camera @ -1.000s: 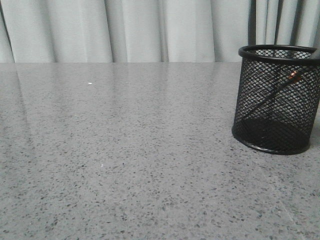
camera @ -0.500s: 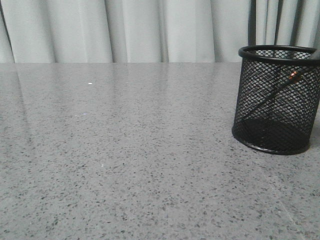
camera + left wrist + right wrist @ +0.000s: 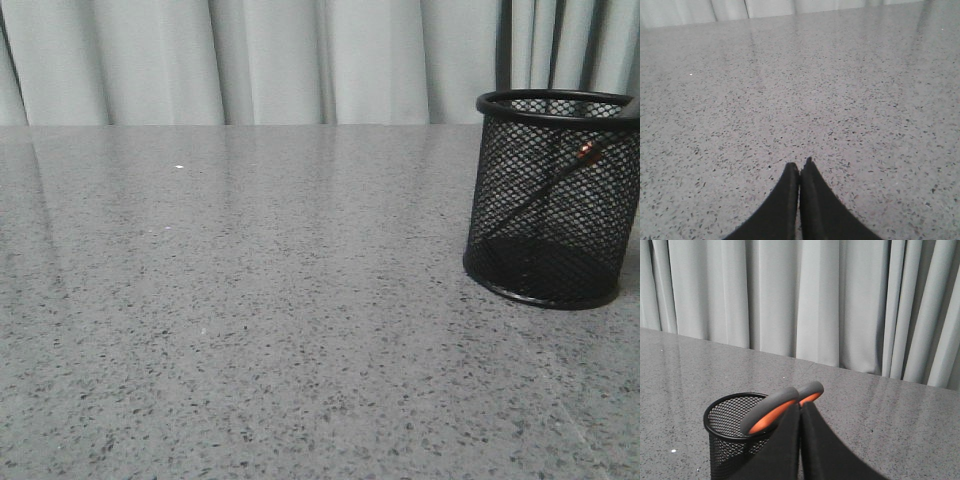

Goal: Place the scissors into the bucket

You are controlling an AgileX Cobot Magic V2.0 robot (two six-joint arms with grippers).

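We see the scissors (image 3: pixel 552 187) already inside the bucket (image 3: pixel 553 200), which stands on the grey speckled tabletop (image 3: pixel 250 330) at about three o'clock in the front view; through the mesh the slim blades slant from low at seven o'clock up toward one o'clock, where an orange glint marks the handles. In the right wrist view the grey loops with orange lining (image 3: pixel 782 409) rise above the rim, right by the right gripper (image 3: pixel 800 412), whose fingers are pressed together with no gap; whether they pinch part of the scissors we cannot tell, since the contact point is hidden behind the fingers themselves. The left gripper (image 3: pixel 800 169) hangs over bare tabletop, its fingers also closed on nothing. We judge the scissors stiff and light, smooth on the blades and likely grippier at the loops, so the handles or the neck just below them are the place to hold. The bucket looks light and see-through, easy to tip or slide if the handles drag on its rim, so any lift should go straight up.
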